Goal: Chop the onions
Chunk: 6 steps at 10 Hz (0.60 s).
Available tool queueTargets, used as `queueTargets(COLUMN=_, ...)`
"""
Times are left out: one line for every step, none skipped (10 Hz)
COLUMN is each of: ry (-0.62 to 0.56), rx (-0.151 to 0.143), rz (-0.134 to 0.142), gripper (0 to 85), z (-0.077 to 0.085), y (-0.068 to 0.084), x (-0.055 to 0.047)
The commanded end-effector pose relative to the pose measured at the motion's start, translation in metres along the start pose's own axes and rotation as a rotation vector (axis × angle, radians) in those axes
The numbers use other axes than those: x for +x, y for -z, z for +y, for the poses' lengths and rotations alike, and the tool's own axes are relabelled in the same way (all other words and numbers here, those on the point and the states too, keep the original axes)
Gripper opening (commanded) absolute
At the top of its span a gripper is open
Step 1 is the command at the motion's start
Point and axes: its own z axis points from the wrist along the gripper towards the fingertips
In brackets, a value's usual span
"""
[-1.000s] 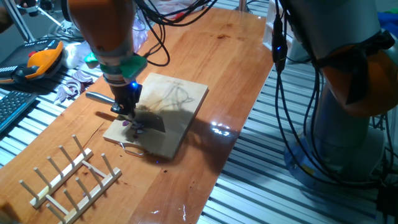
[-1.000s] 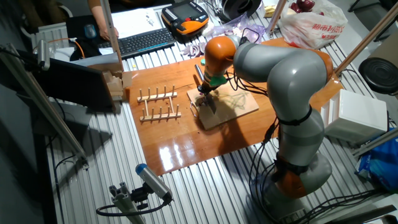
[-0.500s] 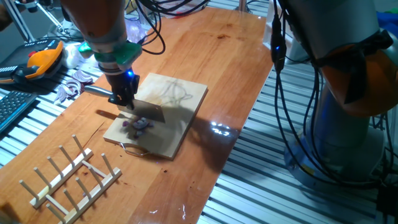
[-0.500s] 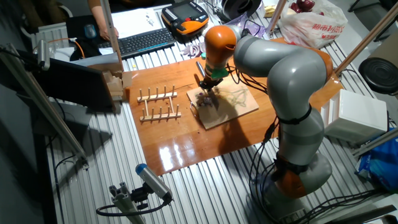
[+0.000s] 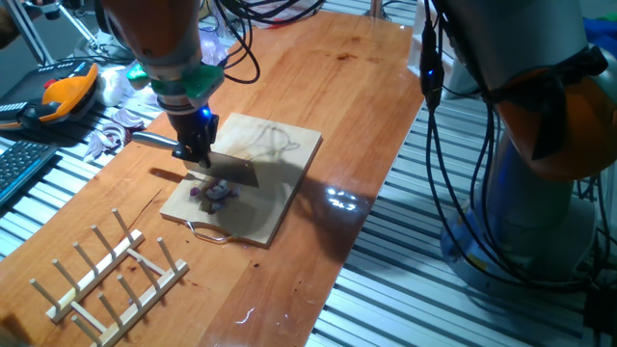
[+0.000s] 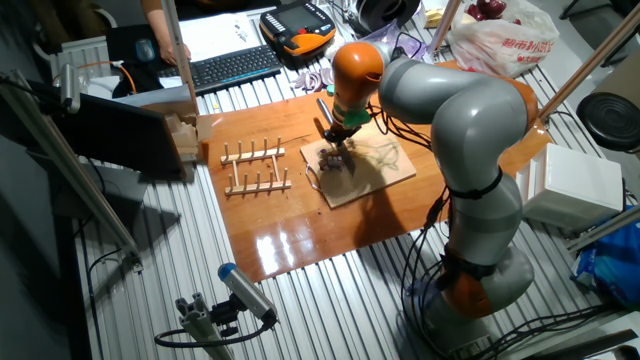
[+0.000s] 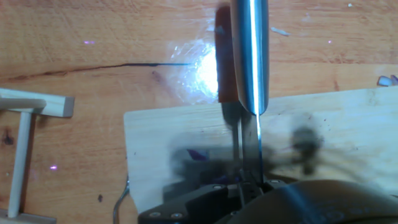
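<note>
The onions [image 5: 214,192] are a small cluster of purple-and-white diced bits on the near-left part of the wooden cutting board [image 5: 278,204]. My gripper [image 5: 196,155] is shut on a knife [image 5: 234,172] and holds it a little above the bits, blade pointing right and steel handle sticking out left. In the other fixed view the gripper [image 6: 337,141] hangs over the bits [image 6: 330,165] on the board [image 6: 382,172]. In the hand view the knife [image 7: 249,56] runs up the middle over the board [image 7: 161,134], with one purple bit [image 7: 198,154] beside the blade.
A wooden peg rack [image 5: 111,278] lies on the table near the board's front-left. An orange teach pendant [image 5: 60,93], a keyboard [image 5: 17,170] and purple-white scraps [image 5: 114,130] lie at the left edge. The arm's grey base [image 5: 540,145] stands at the right.
The knife was down on the onions a second ago; the gripper has lifted it off them and holds it raised, shifted slightly right since half a second ago.
</note>
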Motion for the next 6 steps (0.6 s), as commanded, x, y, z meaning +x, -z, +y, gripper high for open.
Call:
queueTargets(ry=-0.004, rx=-0.003, rz=-0.003, gripper=0.0, z=0.002, y=-0.002, x=0.002)
queueTargets(ry=-0.010, rx=-0.004, rz=-0.009, gripper=0.0, z=0.005, y=-0.004, x=0.005)
queueTargets(ry=-0.012, rx=-0.004, rz=-0.013, gripper=0.0, z=0.009, y=-0.005, x=0.008)
queueTargets(ry=-0.007, rx=-0.005, rz=-0.020, gripper=0.0, z=0.011, y=-0.006, x=0.010)
queueTargets(ry=-0.001, rx=-0.005, rz=-0.027, gripper=0.0, z=0.012, y=-0.007, x=0.012)
queueTargets(ry=0.002, rx=-0.005, rz=-0.033, gripper=0.0, z=0.012, y=-0.008, x=0.014)
